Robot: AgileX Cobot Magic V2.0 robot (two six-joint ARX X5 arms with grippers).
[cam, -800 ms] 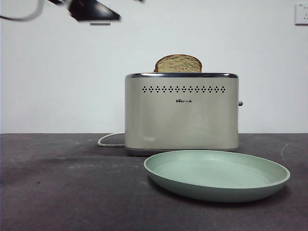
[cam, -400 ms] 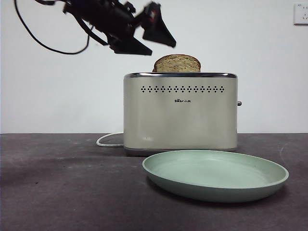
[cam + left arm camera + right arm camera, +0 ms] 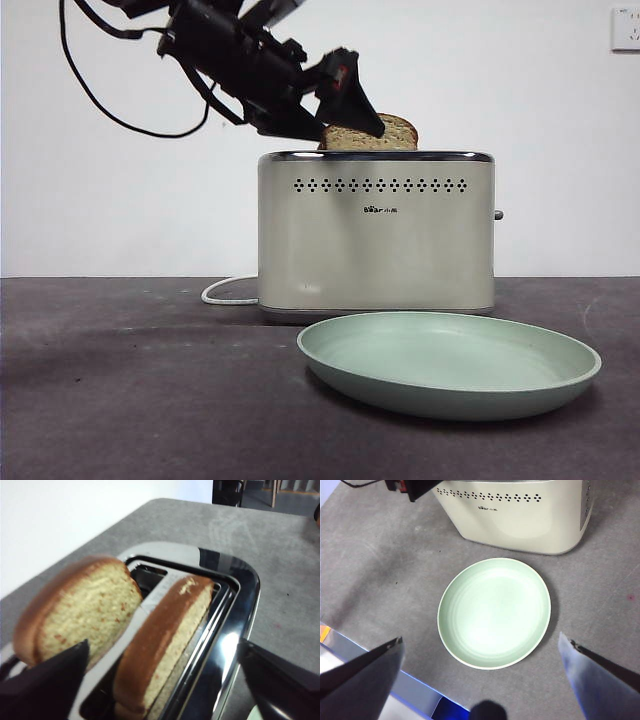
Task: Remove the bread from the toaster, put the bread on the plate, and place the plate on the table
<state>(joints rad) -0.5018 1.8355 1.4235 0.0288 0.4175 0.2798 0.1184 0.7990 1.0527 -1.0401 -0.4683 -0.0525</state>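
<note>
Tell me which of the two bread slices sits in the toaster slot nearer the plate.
The narrower, rounder-topped slice; the broader squarish bread stands in the far slot, away from the plate.

The toaster stands on the worktop directly below the left pincer. Two slices stand upright in its slots: the bread lies between the pincer's spread jaws, and a second slice stands beside it, just past one jaw. The plate lies flat on the worktop, in front of the toaster, apart from it. The right pincer hangs higher up and to one side of the plate, jaws spread.
</note>
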